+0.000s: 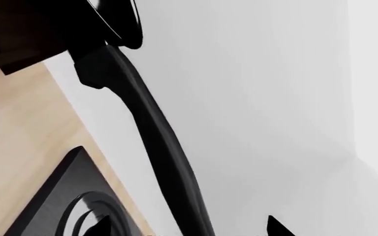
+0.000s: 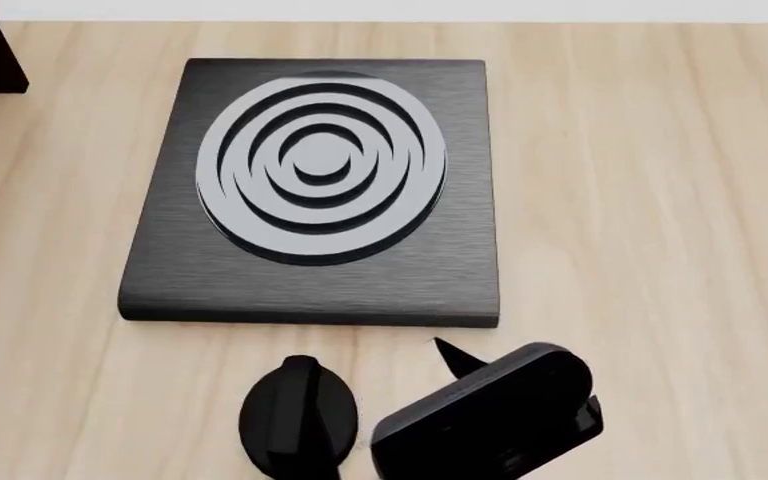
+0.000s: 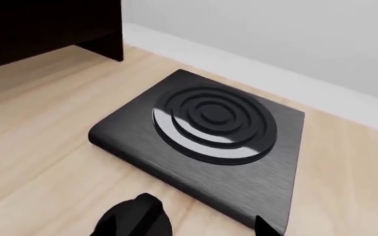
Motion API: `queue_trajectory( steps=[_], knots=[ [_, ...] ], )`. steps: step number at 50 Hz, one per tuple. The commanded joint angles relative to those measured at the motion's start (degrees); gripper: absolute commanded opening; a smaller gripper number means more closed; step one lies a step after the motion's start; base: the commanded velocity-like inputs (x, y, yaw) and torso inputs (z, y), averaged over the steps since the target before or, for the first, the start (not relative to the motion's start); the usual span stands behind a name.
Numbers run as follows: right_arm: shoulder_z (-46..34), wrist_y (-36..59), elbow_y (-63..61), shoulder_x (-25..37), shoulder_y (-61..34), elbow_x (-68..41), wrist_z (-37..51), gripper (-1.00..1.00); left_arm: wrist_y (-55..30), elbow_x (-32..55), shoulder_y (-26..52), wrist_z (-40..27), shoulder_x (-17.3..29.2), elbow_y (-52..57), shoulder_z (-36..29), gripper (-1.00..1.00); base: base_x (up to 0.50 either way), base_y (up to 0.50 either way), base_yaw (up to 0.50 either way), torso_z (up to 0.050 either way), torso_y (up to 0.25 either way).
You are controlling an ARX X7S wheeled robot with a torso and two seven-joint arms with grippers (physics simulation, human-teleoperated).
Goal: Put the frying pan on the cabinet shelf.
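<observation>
Frying pan (image 1: 151, 123): seen only in the left wrist view, raised clear of the worktop (image 1: 18, 142), long handle running back toward the camera, bowl end up on the dark cabinet shelf (image 1: 12, 34). Left claw: fingertips barely in view, whether they clasp the handle cannot be told. Right claw (image 2: 454, 352): low near the knob (image 2: 299, 412), carrying nothing; jaw setting unclear. Burner plate (image 2: 317, 190): bare. Step judged: pan on the shelf, let go or not unclear. Next: once the handle is free, draw the left claw back from it.
</observation>
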State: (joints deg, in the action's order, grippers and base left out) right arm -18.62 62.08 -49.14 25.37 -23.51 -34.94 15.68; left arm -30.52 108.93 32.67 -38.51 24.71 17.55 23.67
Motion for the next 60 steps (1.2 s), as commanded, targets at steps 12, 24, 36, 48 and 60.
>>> queue_trajectory(
  steps=[12, 24, 36, 48, 60],
  knots=[
    [1.3, -2.3, 0.8, 1.1, 0.1, 0.7, 0.0, 1.00, -0.9, 1.7, -0.5, 1.6, 1.1, -1.1, 0.3, 1.00, 0.00, 0.00, 0.00, 0.000, -0.005],
    [2.9, -2.2, 0.9, 0.8, 0.3, -0.1, 1.0, 1.00, -3.2, -0.1, -0.6, 4.8, 3.3, -1.2, -0.8, 1.00, 0.00, 0.00, 0.00, 0.000, -0.005],
    [3.5, -1.0, 0.3, 0.6, -0.5, -1.2, 1.9, 1.00, -6.7, -9.0, -0.8, 11.1, 7.8, 0.3, -3.3, 1.00, 0.00, 0.00, 0.00, 0.000, -0.005],
    [4.1, 0.2, -0.3, 0.5, -1.1, -2.5, 2.6, 1.00, -7.1, -15.4, -0.9, 14.8, 9.5, 1.8, -4.5, 1.00, 0.00, 0.00, 0.00, 0.000, -0.005],
    [4.5, 0.7, -0.4, 0.6, -1.5, -3.3, 3.1, 1.00, -7.6, -21.2, -1.0, 18.8, 11.6, 3.2, -6.2, 1.00, 0.00, 0.00, 0.00, 0.000, -0.005]
  ],
)
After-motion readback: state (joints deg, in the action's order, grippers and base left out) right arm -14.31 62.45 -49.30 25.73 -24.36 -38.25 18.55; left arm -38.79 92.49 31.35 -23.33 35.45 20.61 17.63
